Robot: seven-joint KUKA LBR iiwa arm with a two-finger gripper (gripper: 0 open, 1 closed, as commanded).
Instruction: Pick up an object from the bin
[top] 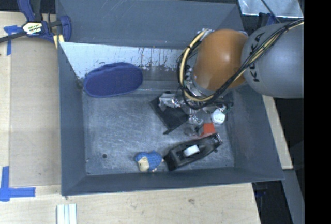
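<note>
Pale worktop [31,114] surrounds a grey metal bin [72,130] seen from above. The landmark is a black tape dispenser [192,150] with a white roll inside, lying flat near the bin's front wall.

The robot arm [276,60] enters from the right of the dispenser. Its wrist wears a rounded orange cover [220,60] looped with yellow and black cables. The claw [196,125] hangs just behind the dispenser, low over the bin floor. Whether it is wide or narrow cannot be told, as the wrist hides much of it, and nothing can be seen gripped in it.

A dark, flat, angular scrap [169,114] lies just left of the claw, behind the dispenser's left end. A small red piece [208,129] sits beside the claw, just behind the dispenser's right end, and a small white round piece [219,117] lies a little beyond that.

A small blue and yellow toy [146,161] rests just left of the dispenser, close to the front wall. A blue oval pouch [113,79] lies well apart, far behind and to the left of the dispenser, against the back wall.
</note>
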